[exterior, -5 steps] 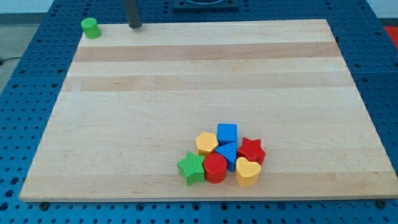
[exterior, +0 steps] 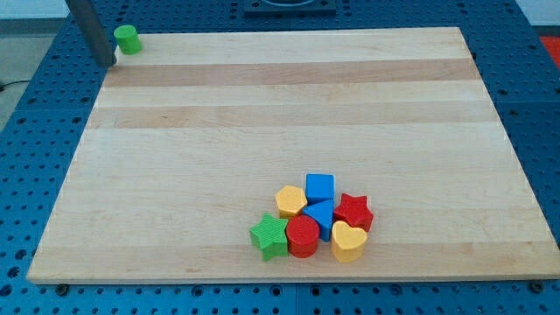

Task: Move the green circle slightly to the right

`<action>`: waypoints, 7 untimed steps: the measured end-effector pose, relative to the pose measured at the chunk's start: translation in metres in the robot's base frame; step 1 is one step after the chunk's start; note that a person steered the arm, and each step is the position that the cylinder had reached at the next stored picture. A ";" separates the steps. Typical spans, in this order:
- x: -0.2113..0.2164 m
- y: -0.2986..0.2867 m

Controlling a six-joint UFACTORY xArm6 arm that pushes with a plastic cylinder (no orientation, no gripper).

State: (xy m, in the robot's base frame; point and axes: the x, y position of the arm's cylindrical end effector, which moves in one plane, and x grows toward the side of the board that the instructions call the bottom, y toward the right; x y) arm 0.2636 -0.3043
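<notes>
The green circle [exterior: 128,38] is a small green cylinder at the top left corner of the wooden board [exterior: 262,131]. My rod comes down from the view's top left, and my tip [exterior: 111,63] rests at the board's left edge, just below and to the left of the green circle, a small gap apart from it.
A cluster of blocks lies near the view's bottom centre: a blue cube [exterior: 319,186], a yellow hexagon [exterior: 290,200], a blue block [exterior: 320,214], a red star [exterior: 353,211], a green star [exterior: 269,236], a red cylinder [exterior: 303,236] and a yellow heart [exterior: 348,241].
My tip has moved left, from the green circle's right side at the top edge to its lower left. The blocks have not moved.
</notes>
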 end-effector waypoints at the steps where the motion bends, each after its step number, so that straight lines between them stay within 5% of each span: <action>1: -0.009 -0.001; 7: -0.070 0.000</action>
